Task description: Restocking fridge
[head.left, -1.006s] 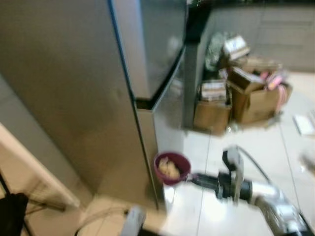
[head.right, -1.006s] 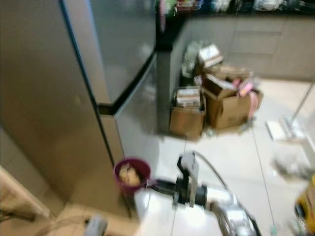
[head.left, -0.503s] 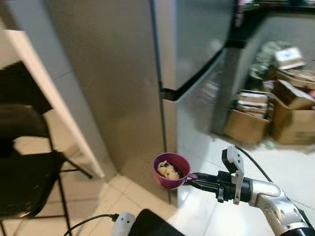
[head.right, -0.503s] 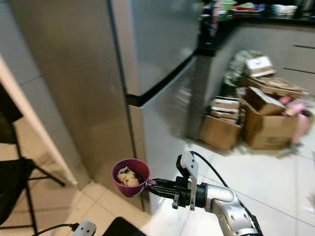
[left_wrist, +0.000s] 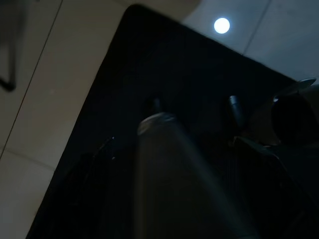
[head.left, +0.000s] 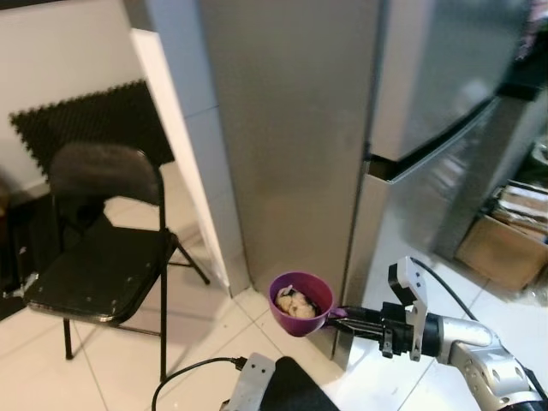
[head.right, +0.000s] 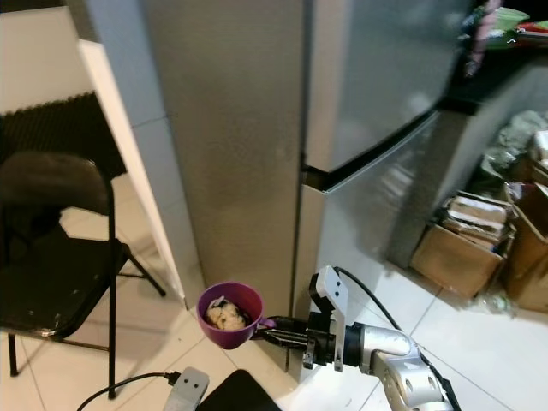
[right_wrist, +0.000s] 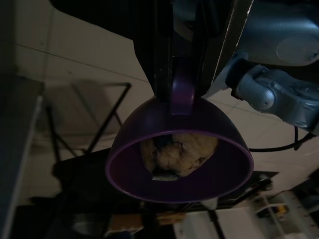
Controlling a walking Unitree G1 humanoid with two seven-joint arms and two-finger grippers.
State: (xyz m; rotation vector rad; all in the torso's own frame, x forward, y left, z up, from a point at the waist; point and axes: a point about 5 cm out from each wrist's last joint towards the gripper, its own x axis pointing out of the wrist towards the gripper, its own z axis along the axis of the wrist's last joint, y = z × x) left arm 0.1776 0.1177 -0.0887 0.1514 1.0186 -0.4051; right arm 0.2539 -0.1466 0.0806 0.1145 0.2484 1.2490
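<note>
Right gripper (head.left: 341, 313) is clamped tight on the short handle tab of a purple bowl (head.left: 300, 302), fingers pinched together with only the tab between them. Bowl is carried out ahead of the robot, rim level, probably so the pale lumpy food (head.right: 228, 316) inside doesn't spill; the wrist view shows the food sitting low in the bowl (right_wrist: 178, 162).

Bowl hangs in the air just off the lower front corner of the fridge (head.left: 342, 128), over the white tiled floor (head.left: 111, 368), resting on nothing. Fridge doors are both closed; a dark gap runs between upper and lower door.

Left arm hangs idle low by the body; its wrist view is dark, so I can't tell its finger state.

Black folding chair (head.left: 103, 257) stands well apart to the left, by the white wall edge. Cardboard boxes (head.right: 467, 244) sit on the floor past the fridge's far side.

Judgement: bowl is held ready for stocking, but a door needs opening first.
</note>
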